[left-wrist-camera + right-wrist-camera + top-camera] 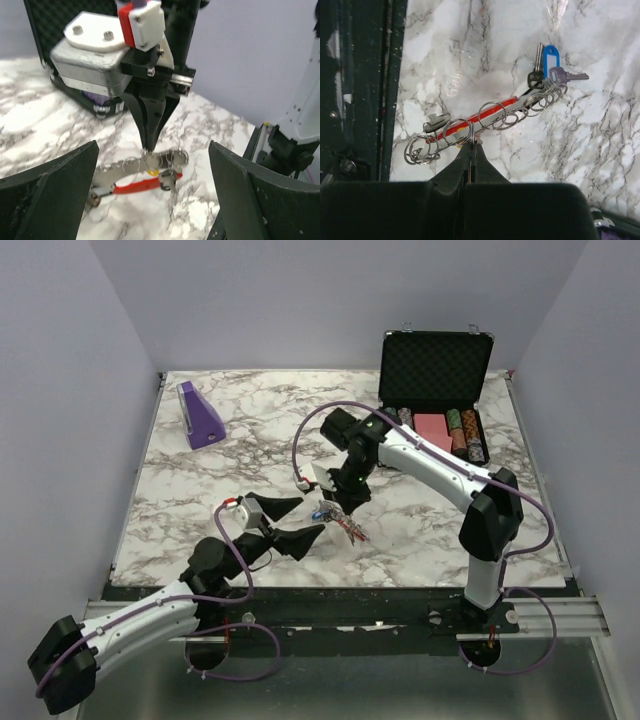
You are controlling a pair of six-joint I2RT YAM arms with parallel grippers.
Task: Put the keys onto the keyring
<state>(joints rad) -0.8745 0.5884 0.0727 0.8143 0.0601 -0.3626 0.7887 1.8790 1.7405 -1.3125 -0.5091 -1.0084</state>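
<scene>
marble table (250,455) | purple wedge (200,416) | open black case (435,368) | keyring (338,521)

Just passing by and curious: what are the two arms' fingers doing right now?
Left gripper: open, holding nothing.
Right gripper: closed, pinching a ring of the keyring.

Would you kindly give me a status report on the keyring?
Right gripper shut on the red-and-metal keyring. Left gripper open, empty, alongside. Metal keys, blue tag at its end. Nothing blocking.
</scene>
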